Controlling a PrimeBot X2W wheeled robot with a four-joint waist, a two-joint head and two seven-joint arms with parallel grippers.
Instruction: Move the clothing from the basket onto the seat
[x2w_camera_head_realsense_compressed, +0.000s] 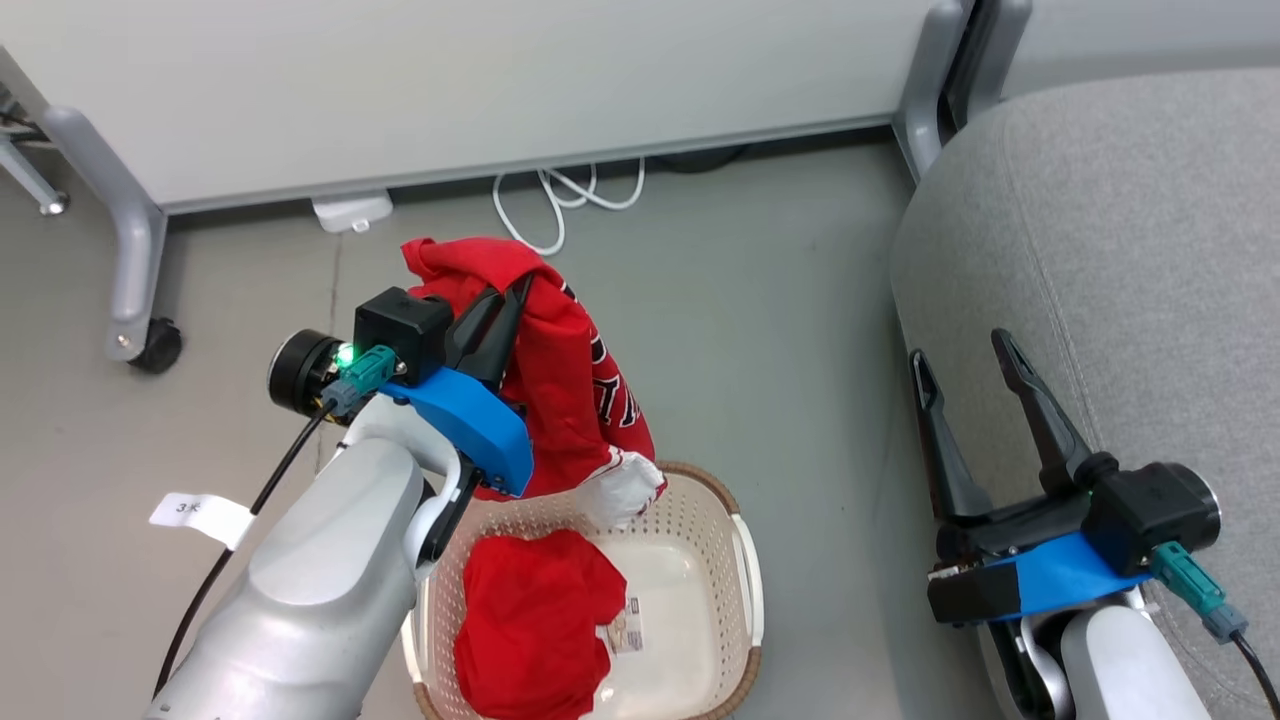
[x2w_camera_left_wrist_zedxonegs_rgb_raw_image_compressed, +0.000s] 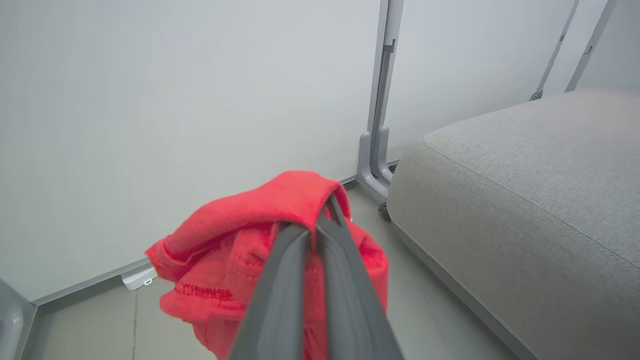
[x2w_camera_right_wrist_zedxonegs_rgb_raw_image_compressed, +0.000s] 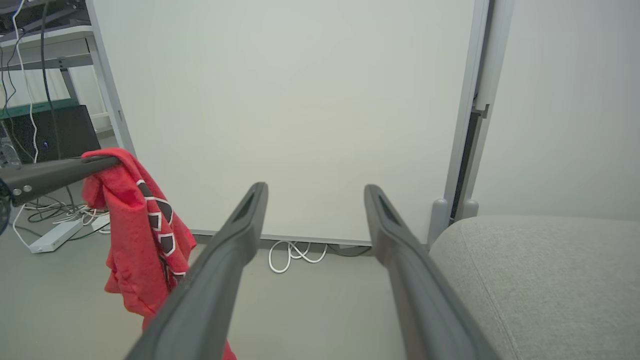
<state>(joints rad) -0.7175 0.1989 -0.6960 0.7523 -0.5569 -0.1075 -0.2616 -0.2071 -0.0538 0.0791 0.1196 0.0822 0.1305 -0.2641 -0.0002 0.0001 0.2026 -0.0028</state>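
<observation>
My left gripper (x2w_camera_head_realsense_compressed: 515, 290) is shut on a red jersey (x2w_camera_head_realsense_compressed: 570, 380) with black-and-white lettering, held up above the cream basket (x2w_camera_head_realsense_compressed: 745, 560); its white-trimmed end hangs down to the basket's rim. The left wrist view has the red jersey (x2w_camera_left_wrist_zedxonegs_rgb_raw_image_compressed: 250, 240) bunched around the shut left gripper (x2w_camera_left_wrist_zedxonegs_rgb_raw_image_compressed: 327, 205). A second red garment (x2w_camera_head_realsense_compressed: 535, 630) lies inside the basket. My right gripper (x2w_camera_head_realsense_compressed: 965, 360) stands open with nothing in it, over the left edge of the grey seat (x2w_camera_head_realsense_compressed: 1150, 250). The right wrist view shows the open right gripper (x2w_camera_right_wrist_zedxonegs_rgb_raw_image_compressed: 312, 192), the hanging jersey (x2w_camera_right_wrist_zedxonegs_rgb_raw_image_compressed: 145, 235) and the seat (x2w_camera_right_wrist_zedxonegs_rgb_raw_image_compressed: 540, 280).
A white partition panel (x2w_camera_head_realsense_compressed: 450, 90) on grey wheeled legs (x2w_camera_head_realsense_compressed: 135, 270) stands behind the basket, with a white cable (x2w_camera_head_realsense_compressed: 565, 195) coiled at its foot. A white tag (x2w_camera_head_realsense_compressed: 200, 515) is fixed to my left arm's cable at the left. Open floor (x2w_camera_head_realsense_compressed: 800, 350) separates basket and seat.
</observation>
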